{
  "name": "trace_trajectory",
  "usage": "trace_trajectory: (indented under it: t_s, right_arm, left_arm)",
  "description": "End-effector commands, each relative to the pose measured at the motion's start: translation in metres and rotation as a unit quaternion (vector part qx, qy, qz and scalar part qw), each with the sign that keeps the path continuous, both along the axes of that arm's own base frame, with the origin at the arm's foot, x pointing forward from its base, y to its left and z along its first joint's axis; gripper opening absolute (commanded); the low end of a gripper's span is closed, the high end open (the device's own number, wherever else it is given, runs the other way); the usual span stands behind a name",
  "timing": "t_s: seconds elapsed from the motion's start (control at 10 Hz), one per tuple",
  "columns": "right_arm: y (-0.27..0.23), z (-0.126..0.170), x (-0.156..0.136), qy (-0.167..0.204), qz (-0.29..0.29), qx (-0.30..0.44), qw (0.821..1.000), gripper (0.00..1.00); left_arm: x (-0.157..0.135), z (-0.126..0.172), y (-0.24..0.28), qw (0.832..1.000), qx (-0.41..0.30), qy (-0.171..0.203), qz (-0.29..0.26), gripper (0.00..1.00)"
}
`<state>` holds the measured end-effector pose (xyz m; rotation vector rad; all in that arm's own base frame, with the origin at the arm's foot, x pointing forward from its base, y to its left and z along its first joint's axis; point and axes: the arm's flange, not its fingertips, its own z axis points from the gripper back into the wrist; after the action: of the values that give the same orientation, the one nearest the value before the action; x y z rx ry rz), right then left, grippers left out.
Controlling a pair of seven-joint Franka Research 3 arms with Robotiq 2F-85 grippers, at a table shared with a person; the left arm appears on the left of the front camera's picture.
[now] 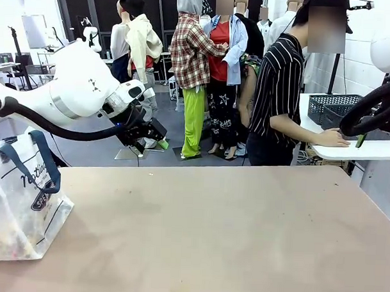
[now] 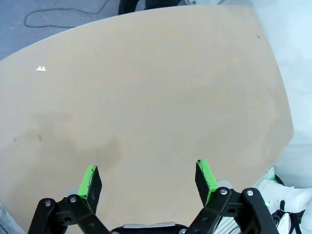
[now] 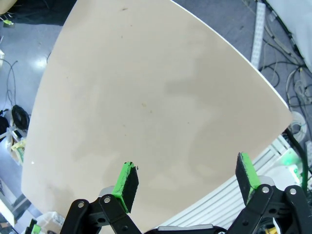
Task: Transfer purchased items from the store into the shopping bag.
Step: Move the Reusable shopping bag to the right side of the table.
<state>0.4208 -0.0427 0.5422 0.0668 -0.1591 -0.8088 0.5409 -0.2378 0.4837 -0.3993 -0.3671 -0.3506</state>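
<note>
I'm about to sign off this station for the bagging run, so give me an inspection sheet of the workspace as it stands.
Surface: tan table, bare across the middle, with faint smudges.
Job's things: shopping bag stands at the table's left edge, navy handles up, with something colourful inside, too blurred to name. Dark mesh baskets sit on a white side table beyond, next to the person.
Clutter: nothing seen.
Grippers: left gripper open, above the table; right gripper open, above the table.
Cables: black hose along the left arm; loose cables on the floor.
Surroundings: person with a hand on the side table.
</note>
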Motion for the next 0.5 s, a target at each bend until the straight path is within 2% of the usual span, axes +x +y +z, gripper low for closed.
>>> trace_trajectory:
  t_s: [0.0,0.4]
  right_arm:
    - [-0.0016,-0.0001,-0.0014,0.006,0.004,-0.009,1.000,1.00]
    - [-0.0016,-0.0001,-0.0014,0.006,0.004,-0.009,1.000,1.00]
  left_arm:
    - [0.0000,-0.0006,0.0012,1.000,-0.001,-0.001,0.002,1.00]
    - [0.0000,-0.0006,0.0012,1.000,-0.001,-0.001,0.002,1.00]
